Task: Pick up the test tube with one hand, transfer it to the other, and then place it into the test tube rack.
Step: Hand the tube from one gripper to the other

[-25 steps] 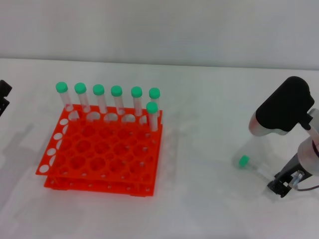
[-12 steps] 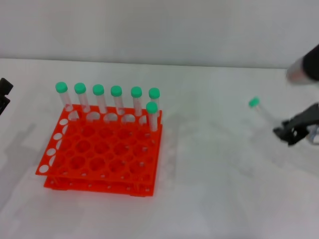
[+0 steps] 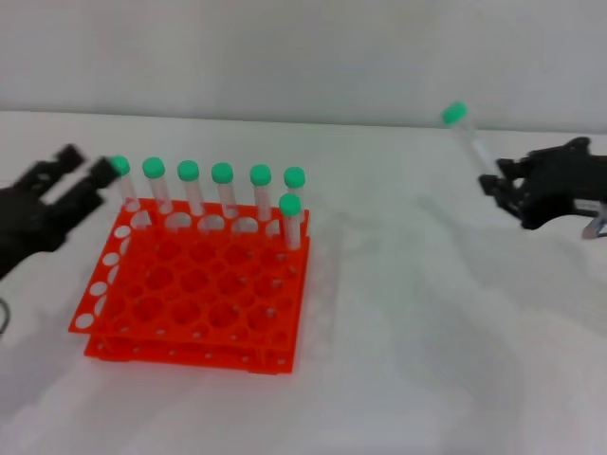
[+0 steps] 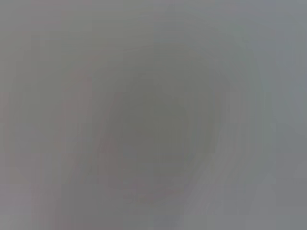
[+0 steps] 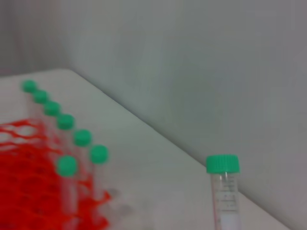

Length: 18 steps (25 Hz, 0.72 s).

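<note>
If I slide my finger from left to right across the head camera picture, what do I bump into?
Left gripper → orange rack with its seven green-capped tubes → bare white table → the test tube held up in the air → right gripper.

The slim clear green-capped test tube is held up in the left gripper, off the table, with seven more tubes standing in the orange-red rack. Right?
Not quite. The head view shows the slim clear green-capped test tube held by the right gripper, not the left gripper, which hovers open beside the orange-red rack. The rest holds: the tube is off the table and seven tubes stand in the rack.
</note>
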Each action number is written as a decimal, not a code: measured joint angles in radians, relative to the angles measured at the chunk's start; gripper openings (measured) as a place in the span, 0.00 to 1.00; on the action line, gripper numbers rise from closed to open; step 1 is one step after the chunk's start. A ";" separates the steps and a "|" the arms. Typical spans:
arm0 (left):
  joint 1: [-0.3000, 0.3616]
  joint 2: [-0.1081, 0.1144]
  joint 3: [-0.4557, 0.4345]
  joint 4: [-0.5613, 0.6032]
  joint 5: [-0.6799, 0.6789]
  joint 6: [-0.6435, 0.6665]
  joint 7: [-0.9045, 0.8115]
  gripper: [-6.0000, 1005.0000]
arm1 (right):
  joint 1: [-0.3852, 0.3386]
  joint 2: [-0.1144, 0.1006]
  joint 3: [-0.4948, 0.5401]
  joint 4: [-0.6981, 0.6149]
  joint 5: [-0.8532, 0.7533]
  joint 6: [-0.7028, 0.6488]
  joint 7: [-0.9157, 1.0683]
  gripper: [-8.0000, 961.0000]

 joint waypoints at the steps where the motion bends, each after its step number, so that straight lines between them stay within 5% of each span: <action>1: -0.020 0.001 0.000 0.005 0.035 -0.007 -0.025 0.68 | -0.002 0.000 -0.005 0.009 0.035 -0.007 -0.036 0.22; 10: -0.212 -0.013 0.000 0.007 0.229 -0.016 -0.180 0.68 | 0.011 0.000 -0.056 0.108 0.302 -0.032 -0.355 0.23; 18: -0.284 -0.017 0.013 0.004 0.314 0.002 -0.262 0.68 | 0.060 0.003 -0.119 0.131 0.317 -0.063 -0.387 0.23</action>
